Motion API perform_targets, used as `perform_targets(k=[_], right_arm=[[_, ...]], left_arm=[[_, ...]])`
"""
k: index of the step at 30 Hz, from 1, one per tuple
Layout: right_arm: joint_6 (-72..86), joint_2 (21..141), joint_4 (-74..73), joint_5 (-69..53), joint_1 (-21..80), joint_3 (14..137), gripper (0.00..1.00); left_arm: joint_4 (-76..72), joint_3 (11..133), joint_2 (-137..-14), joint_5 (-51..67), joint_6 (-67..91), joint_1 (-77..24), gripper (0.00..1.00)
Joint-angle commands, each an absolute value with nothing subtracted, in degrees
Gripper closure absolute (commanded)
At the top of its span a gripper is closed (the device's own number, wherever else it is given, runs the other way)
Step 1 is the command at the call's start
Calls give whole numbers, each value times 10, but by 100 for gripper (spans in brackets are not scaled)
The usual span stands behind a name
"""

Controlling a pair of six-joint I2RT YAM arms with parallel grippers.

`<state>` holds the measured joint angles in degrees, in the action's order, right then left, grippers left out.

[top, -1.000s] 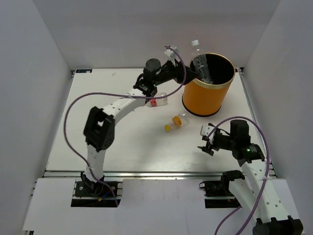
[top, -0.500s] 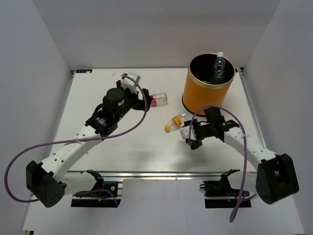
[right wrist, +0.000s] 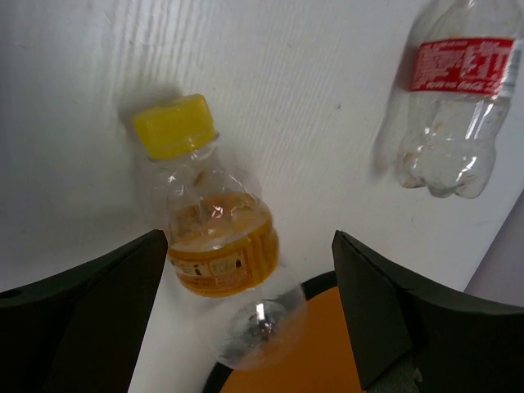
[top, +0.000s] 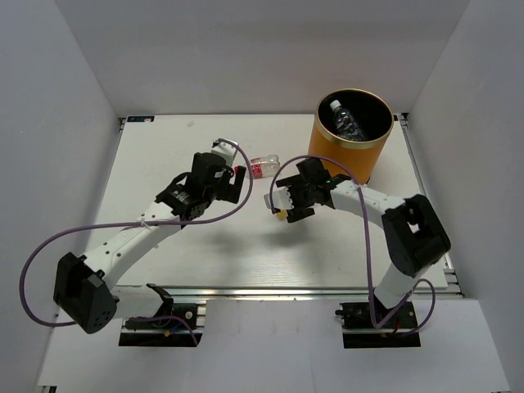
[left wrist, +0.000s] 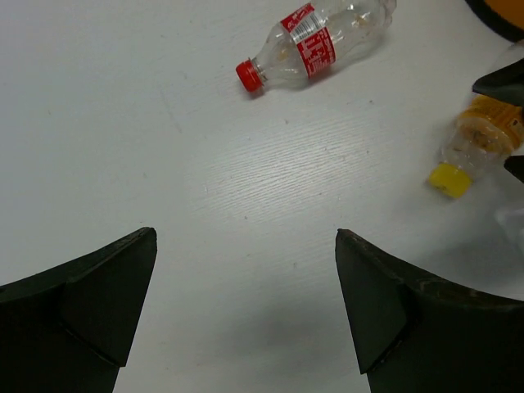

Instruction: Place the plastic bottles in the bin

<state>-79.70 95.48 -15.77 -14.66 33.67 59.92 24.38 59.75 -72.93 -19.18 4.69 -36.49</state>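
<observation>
Across the top view, the white desk (top: 164, 155) spreads under both arms. At its 1 o'clock corner stands the orange cylindrical bin (top: 344, 160), upright, with a gold rim and a black inside. A clear plastic bottle with a pale cap (top: 347, 123) lies tilted inside it.

The left end effector (top: 236, 178) hangs over the desk at about 11 o'clock from the middle. Its fingers (left wrist: 90, 311) are spread wide with only bare desk between them, and it grips nothing. The right end effector (top: 285, 203) sits near the middle of the desk, at 8 o'clock from the bin. Its fingers (right wrist: 409, 319) are also spread wide, one on each side of a small clear plastic bottle with a yellow cap (right wrist: 214, 241). They are not closed on the bottle, and I cannot tell whether either finger touches it.

A clear plastic bottle with a red label and red cap (top: 264, 166) lies on its side on the desk, at 9 o'clock from the bin. It is near the left end effector, at its 2 o'clock. In the left wrist view its cap points to 8 o'clock.

The yellow-capped bottle also lies on its side and carries an orange label. In the right wrist view its cap points to 11 o'clock and its base lies toward the bin's foot. The red-labelled bottle lies apart from it at 1 o'clock in that view.
</observation>
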Motion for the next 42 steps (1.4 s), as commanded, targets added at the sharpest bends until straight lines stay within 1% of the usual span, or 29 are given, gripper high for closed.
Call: perform_targets(k=[1,5,6,8,11,12,13,14,15,16,17,19,20,22,23,24,26,27,28,29,30,32,35,36,37,38,39,40,42], right_arm=[[-806,1004,-178,-72,337,639,14],[-813,1062,-208,-47,336,679,16],[-814,1068,-220,-49,335,682,21],[-820,1079,-244,-63,334,694,26],[-832,1075,-308,-104,332,710,43],[-836,1073,-323,-115,332,717,57],[-838,1066,-369,-126,333,722,66],[-842,1055,-397,-156,334,729,77],[-840,1037,-397,-173,334,732,77],[-838,1029,-435,-205,334,736,83],[-833,990,-445,-236,334,739,83],[-808,963,-481,-285,332,750,87],[-800,915,-491,-316,329,758,87],[-749,879,-484,-351,328,768,88],[-731,825,-462,-362,329,769,88],[-667,807,-447,-359,326,773,88],[-638,763,-395,-352,324,777,88],[-604,737,-377,-316,323,776,88],[-567,709,-328,-301,319,768,88],[-527,694,-256,-258,317,760,88],[-506,654,-215,-202,312,738,88],[-466,639,-87,-146,300,708,88],[-437,644,-20,-98,263,731,87],[-432,662,-14,-92,257,738,85],[-423,682,-12,-72,236,772,85],[-420,719,-15,-69,227,786,84],[-417,720,-17,-69,218,799,83],[-406,761,-23,-74,211,826,83],[-387,793,-77,-85,179,873,78]], left_arm=[[234,589,-685,-204,37,-364,0],[223,589,-685,-189,25,-364,0],[223,589,-685,-182,25,-364,0],[216,583,-691,-177,8,-364,0],[211,577,-702,-163,-22,-364,0],[204,570,-702,-157,-27,-364,0],[198,565,-709,-156,-32,-364,0],[198,565,-716,-156,-39,-364,0],[198,565,-716,-156,-44,-364,0],[198,565,-724,-163,-44,-364,0],[198,565,-724,-168,-44,-364,0],[198,565,-729,-173,-44,-358,0],[198,565,-729,-173,-50,-358,0],[198,565,-729,-173,-50,-352,0],[198,565,-729,-173,-50,-352,0],[193,565,-729,-173,-50,-347,2],[192,559,-729,-173,-50,-347,2],[186,559,-729,-173,-55,-347,3],[171,554,-729,-159,-63,-347,3],[159,546,-724,-147,-63,-347,3],[145,546,-724,-131,-84,-347,3],[109,538,-719,-89,-103,-347,4],[88,538,-724,-47,-132,-347,3],[78,538,-731,-47,-140,-347,1],[78,547,-739,-47,-147,-347,1],[78,553,-761,-47,-147,-347,0],[78,559,-773,-52,-147,-353,0],[78,575,-786,-59,-157,-359,0],[90,597,-816,-48,-166,-359,0]])
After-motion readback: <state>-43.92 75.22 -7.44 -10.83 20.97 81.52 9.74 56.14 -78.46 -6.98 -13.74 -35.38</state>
